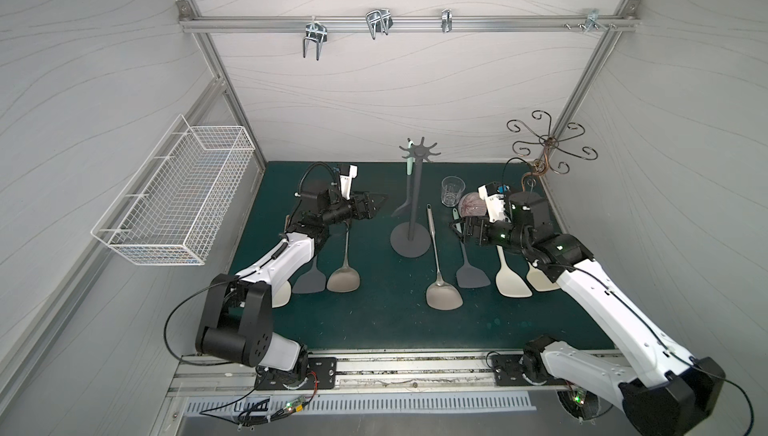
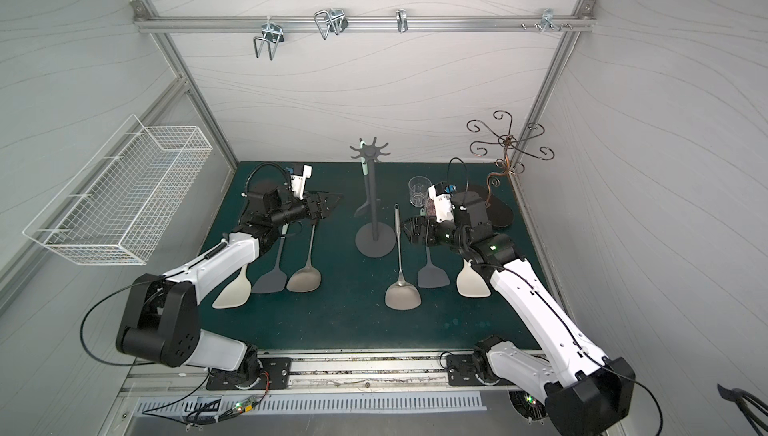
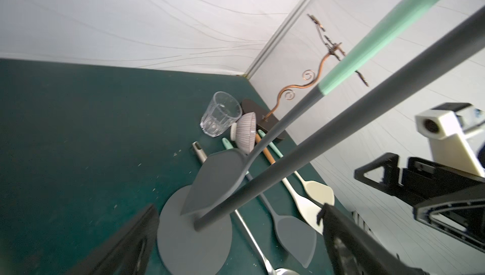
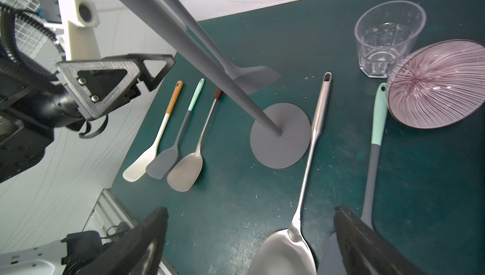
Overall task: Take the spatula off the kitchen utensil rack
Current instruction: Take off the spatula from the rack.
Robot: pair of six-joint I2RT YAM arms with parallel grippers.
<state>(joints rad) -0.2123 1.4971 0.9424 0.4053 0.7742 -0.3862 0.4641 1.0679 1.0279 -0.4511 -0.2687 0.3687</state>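
Observation:
The kitchen utensil rack [image 1: 411, 205] [image 2: 372, 205], a dark grey stand with a star crown, stands mid-mat. One spatula [image 1: 409, 167] [image 2: 364, 172] with a mint handle and grey blade hangs from a prong on its left side, blade low beside the pole. In the left wrist view the spatula [image 3: 215, 181] and the rack [image 3: 341, 129] cross the picture. My left gripper [image 1: 380, 205] [image 3: 237, 208] is open, left of the rack and apart from it. My right gripper [image 1: 453, 230] [image 4: 251, 210] is open to the right of the rack's base [image 4: 280, 137], holding nothing.
Several loose spatulas lie on the green mat [image 1: 386, 313] on both sides of the rack. A glass [image 1: 452, 190] and a striped bowl [image 1: 471, 205] sit behind the right gripper. A bronze curly stand [image 1: 548, 142] fills the back right corner. A white wire basket [image 1: 178, 192] hangs on the left wall.

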